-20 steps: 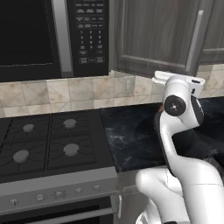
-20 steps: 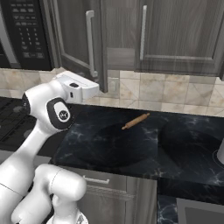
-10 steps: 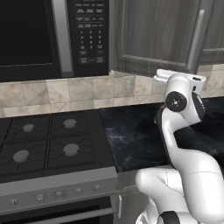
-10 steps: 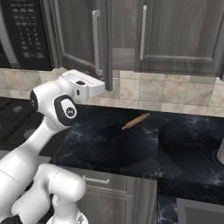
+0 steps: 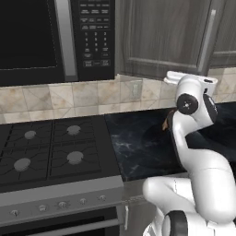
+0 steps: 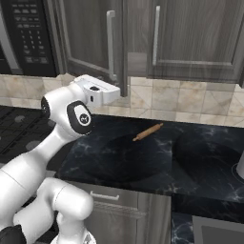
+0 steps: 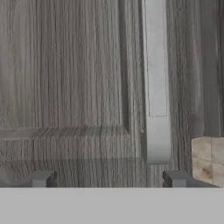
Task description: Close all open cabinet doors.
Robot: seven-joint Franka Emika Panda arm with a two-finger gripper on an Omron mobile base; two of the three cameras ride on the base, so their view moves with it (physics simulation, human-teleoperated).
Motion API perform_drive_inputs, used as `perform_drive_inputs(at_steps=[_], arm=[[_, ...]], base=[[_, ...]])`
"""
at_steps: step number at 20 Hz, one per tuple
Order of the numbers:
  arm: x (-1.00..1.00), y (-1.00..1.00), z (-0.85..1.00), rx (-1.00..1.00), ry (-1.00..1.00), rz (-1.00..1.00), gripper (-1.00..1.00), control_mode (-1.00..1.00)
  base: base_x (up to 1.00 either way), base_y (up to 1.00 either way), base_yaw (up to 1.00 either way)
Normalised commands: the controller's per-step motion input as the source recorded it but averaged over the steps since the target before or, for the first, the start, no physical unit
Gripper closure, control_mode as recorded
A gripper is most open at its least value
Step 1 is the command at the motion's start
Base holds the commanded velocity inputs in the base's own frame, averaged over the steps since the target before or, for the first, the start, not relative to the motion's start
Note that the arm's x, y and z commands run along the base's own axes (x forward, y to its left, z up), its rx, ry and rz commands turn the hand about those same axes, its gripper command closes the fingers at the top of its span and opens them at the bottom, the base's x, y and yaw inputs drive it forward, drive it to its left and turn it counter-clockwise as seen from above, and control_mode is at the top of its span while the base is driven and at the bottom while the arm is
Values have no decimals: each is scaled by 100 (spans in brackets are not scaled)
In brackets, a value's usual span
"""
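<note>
The open cabinet door [image 6: 93, 38] stands ajar in the upper middle of the right base view, its free edge swung out from the cabinet front, with its silver bar handle [image 6: 111, 45] near that edge. The neighbouring cabinet door [image 6: 195, 33] at upper right looks shut. In the hand view the fingers [image 7: 109, 178] sit apart at the bottom of the frame, gripping nothing, with the panel of the open door close ahead and the handle to the right of centre.

The main risk, as I judge it, is a glancing push: the hand sits at the low corner of the door, so it may slide off under the bottom edge toward the tiled wall [image 6: 190, 102]. One finger may also catch the handle and stall. The rolling pin [image 6: 147, 132] lies on the bench [image 6: 200, 157], well below, out of the way
</note>
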Motion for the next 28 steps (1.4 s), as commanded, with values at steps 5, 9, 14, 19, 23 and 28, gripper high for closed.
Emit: perform_drive_inputs(at_steps=[5,9,14,19,23,28], arm=[[36,-23,-22,0,-3,2,-100,-100],[35,-23,-30,0,-5,2,-100,-100],[31,-33,-25,0,-5,3,-100,-100],[31,-36,-22,0,-4,3,-100,-100],[25,-31,-20,0,-4,3,-100,-100],[21,-29,-6,0,-1,3,-100,-100]], base=[[0,0,0],[0,0,0],[0,0,0],[0,0,0],[0,0,0],[0,0,0]])
